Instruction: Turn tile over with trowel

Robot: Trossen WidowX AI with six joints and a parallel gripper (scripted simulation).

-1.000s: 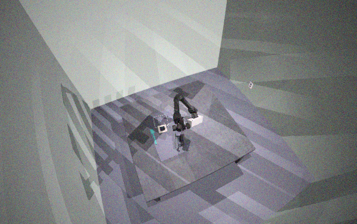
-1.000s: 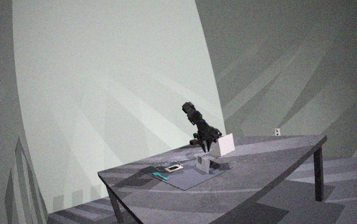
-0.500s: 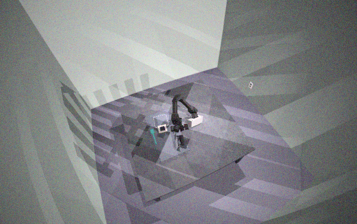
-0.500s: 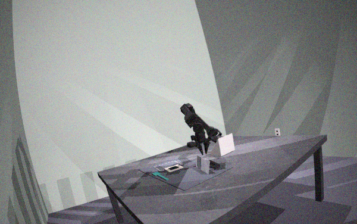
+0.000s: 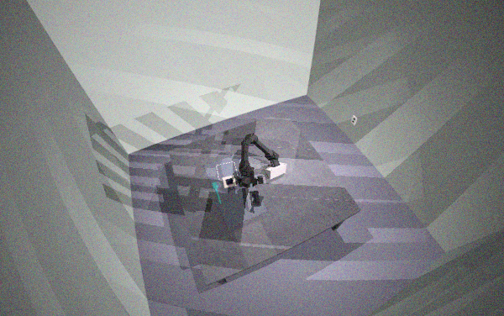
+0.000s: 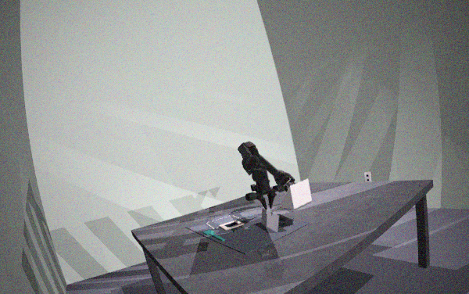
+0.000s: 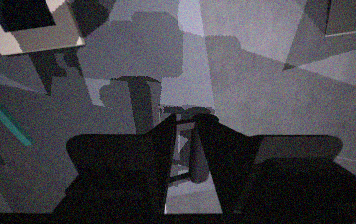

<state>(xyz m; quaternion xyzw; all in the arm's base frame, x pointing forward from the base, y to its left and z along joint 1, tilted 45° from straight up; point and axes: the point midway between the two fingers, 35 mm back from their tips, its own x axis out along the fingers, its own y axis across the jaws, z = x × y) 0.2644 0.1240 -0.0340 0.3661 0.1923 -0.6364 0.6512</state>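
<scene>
The tile (image 5: 229, 181) (image 6: 231, 225) (image 7: 65, 30) lies flat on the mat (image 6: 289, 231), its dark-centred, cream-bordered side up, at the near edge of the dashed outline (image 5: 217, 169). A grey plate (image 6: 272, 222) stands upright on the mat; it looks like the trowel's blade. Its dark bar handle (image 7: 199, 165) shows below and between the fingers in the wrist view. My gripper (image 6: 268, 207) (image 7: 186, 117) is slightly open, pointing down just above this plate and bar, holding nothing. Exact fingertip clearance cannot be told.
A teal tool (image 5: 217, 192) (image 6: 213, 234) (image 7: 16, 130) with a broad head and thin handle lies beside the tile. The white block (image 5: 277, 171) (image 6: 301, 194) stands at the arm's base. Hard shadows cross the table (image 6: 352, 211) and mat.
</scene>
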